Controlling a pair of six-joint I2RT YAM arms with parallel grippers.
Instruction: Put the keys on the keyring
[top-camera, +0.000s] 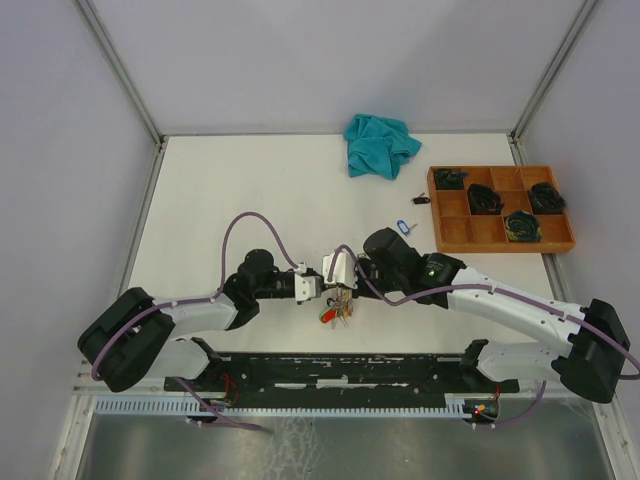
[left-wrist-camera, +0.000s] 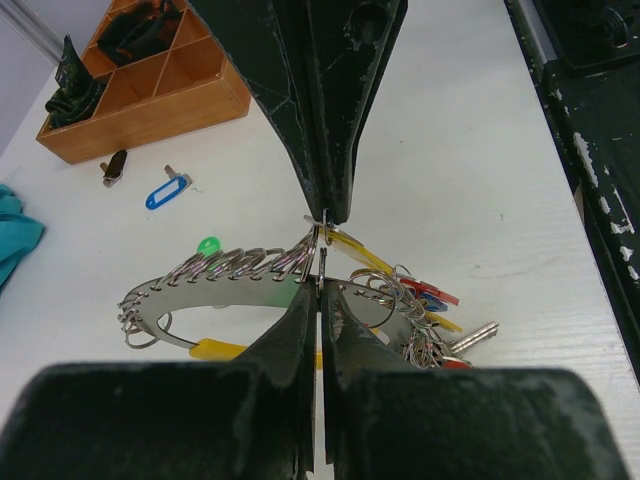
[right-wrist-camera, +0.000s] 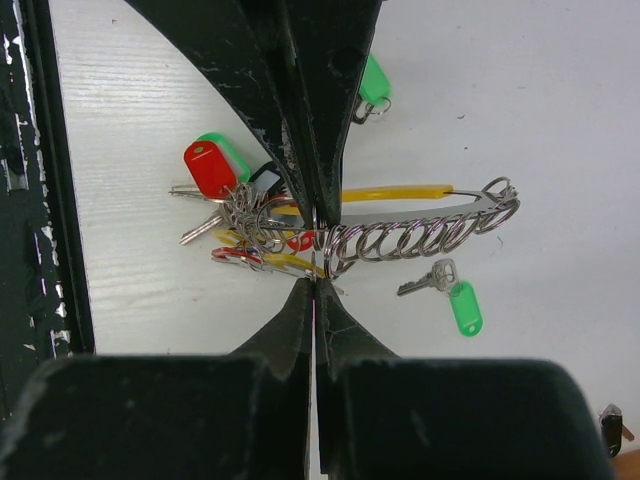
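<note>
My left pincer (left-wrist-camera: 322, 250) and right pincer (right-wrist-camera: 316, 252) clench the keyring (right-wrist-camera: 470, 205) at mid-bench (top-camera: 250, 190), tagged keys (right-wrist-camera: 250, 225) bunched on it. A green-tagged key (right-wrist-camera: 440, 278) lies beside it. Farther off are a blue-tagged key (top-camera: 403, 226), a wooden tray (top-camera: 500, 243) and a teal cloth (top-camera: 380, 145).

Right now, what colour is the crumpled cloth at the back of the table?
Teal. The cloth shows best in the top external view.
</note>
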